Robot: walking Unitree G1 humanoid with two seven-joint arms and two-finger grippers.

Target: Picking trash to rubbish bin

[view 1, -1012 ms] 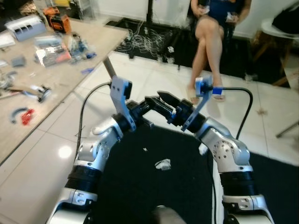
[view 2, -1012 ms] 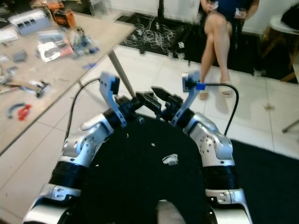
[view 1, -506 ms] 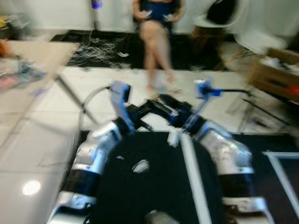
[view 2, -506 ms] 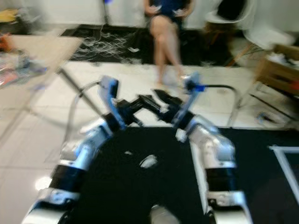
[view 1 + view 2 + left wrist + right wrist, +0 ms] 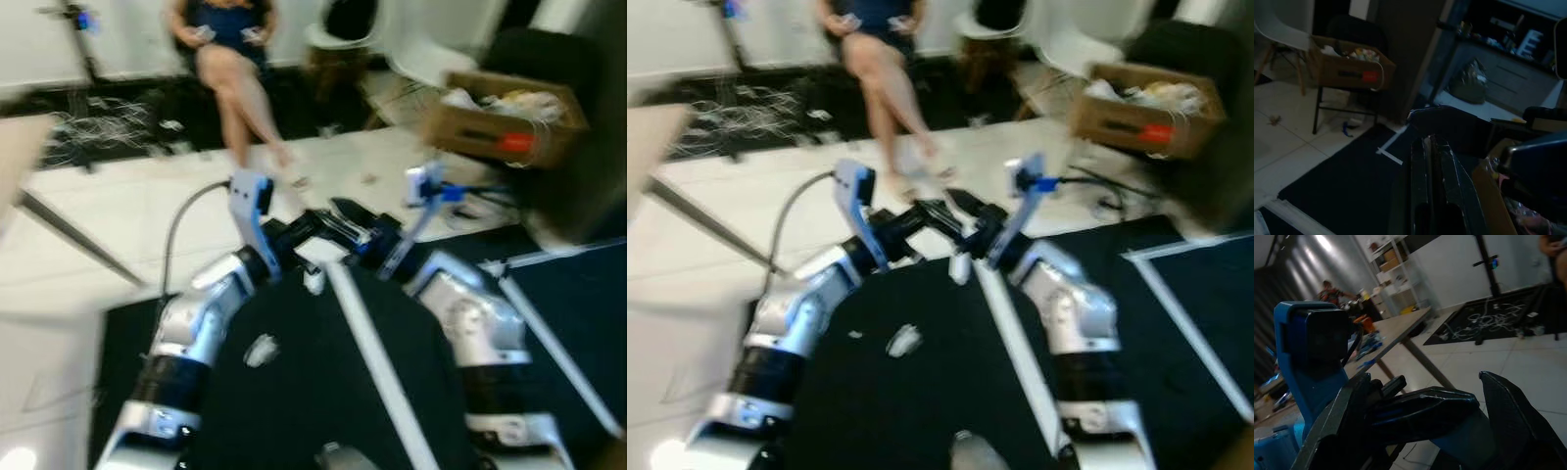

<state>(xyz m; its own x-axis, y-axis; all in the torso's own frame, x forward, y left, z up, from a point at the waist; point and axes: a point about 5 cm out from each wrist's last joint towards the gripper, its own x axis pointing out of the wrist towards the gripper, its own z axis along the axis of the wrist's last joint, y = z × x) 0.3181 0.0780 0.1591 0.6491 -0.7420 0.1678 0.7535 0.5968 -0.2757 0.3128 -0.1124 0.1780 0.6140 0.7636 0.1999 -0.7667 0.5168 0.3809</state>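
The crumpled paper (image 5: 260,350) on the black mat (image 5: 294,411) looks light and soft, while the left claw (image 5: 1432,147) is clenched and the right claw (image 5: 1449,406) is released.

The floor (image 5: 88,255) is pale tile with a glossy shine, and on it lies a black mat (image 5: 294,392) that looks matt and cloth-like, with a smooth white strip (image 5: 367,343) running across it. Both arms are silvery brushed metal with black bands, the left gripper (image 5: 1432,161) has smooth, slightly shiny black plastic fingers, and the camera mounts (image 5: 253,196) look like blue plastic. A crumpled white scrap (image 5: 261,350) looks like paper, and the brown box (image 5: 505,122) looks like dull cardboard.
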